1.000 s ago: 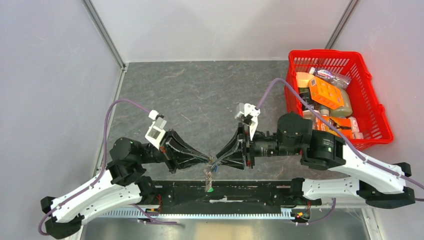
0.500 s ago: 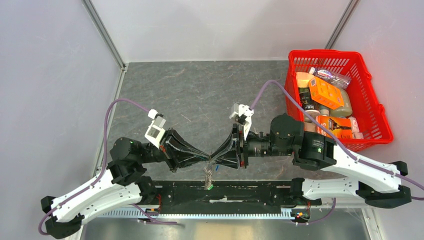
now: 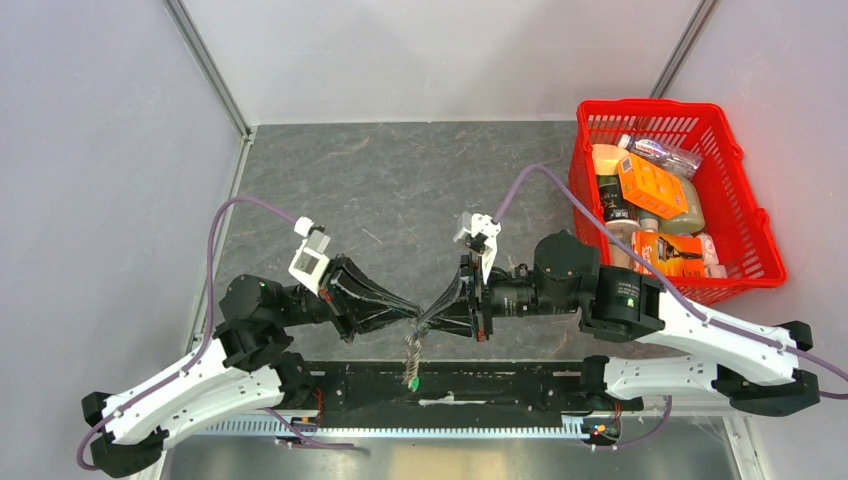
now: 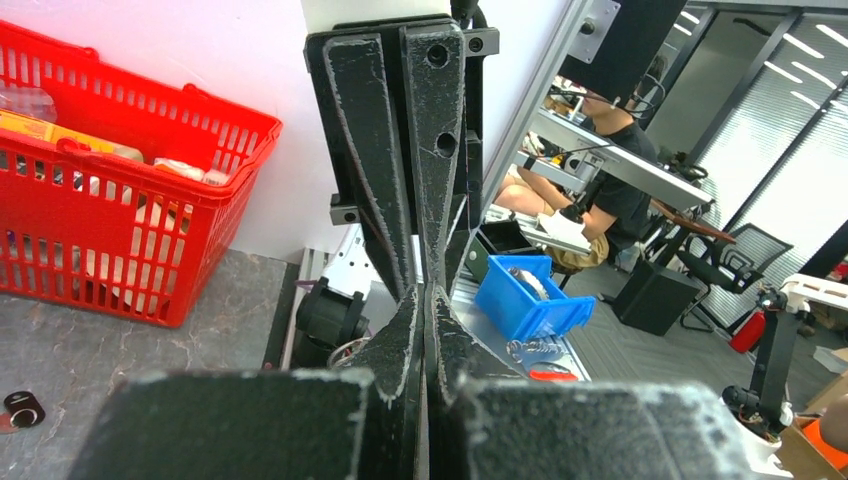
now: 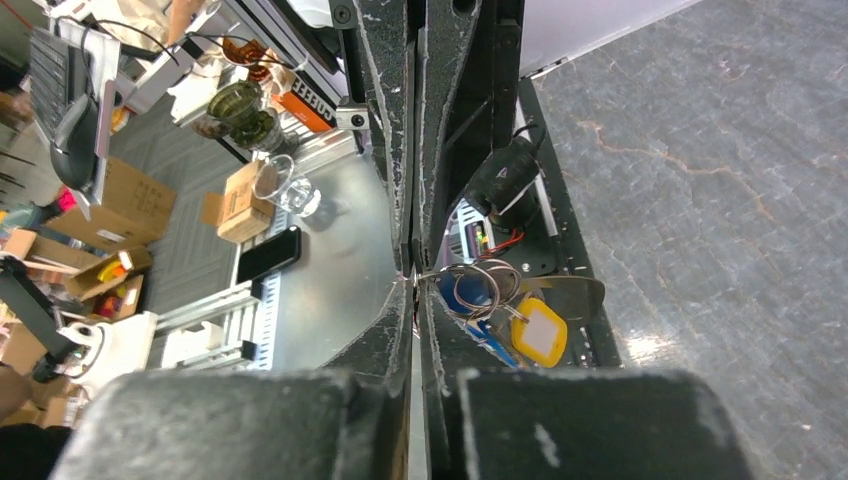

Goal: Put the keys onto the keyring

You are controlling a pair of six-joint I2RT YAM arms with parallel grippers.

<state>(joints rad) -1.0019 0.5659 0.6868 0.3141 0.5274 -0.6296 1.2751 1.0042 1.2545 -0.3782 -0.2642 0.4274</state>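
step: mid-air threading. I have the left gripper (image 3: 416, 319) and right gripper (image 3: 428, 317) tip to tip above the near edge of the table (image 3: 400, 190), working the keys onto the ring.
left fingers: pressed flat together. In the top view the keyring's chain hangs at their tips, so I read that as a clamp on the ring.
right fingers: nearly together, only a thin slit showing. I cannot tell whether they have bitten on anything.
keyring: held off the table at the meeting point. Its chain (image 3: 412, 350) hangs straight down, with the green tag (image 3: 411, 381) at the bottom over the base rail (image 3: 450, 385).
keys: the keys (image 5: 538, 333) are bunched just beside the tips, blue cap and yellow cap visible. Whether each one is fully on the loop is too small to tell.
next: my guess is a firm right pinch on one key or the loop, then a small slide along the wire. The left can open once the right has closed.
in the way: each gripper hides the contact point from the other's wrist camera, and the dangling chain can swing.
around: red basket (image 3: 650, 102) of packets at far right, well apart from the work.
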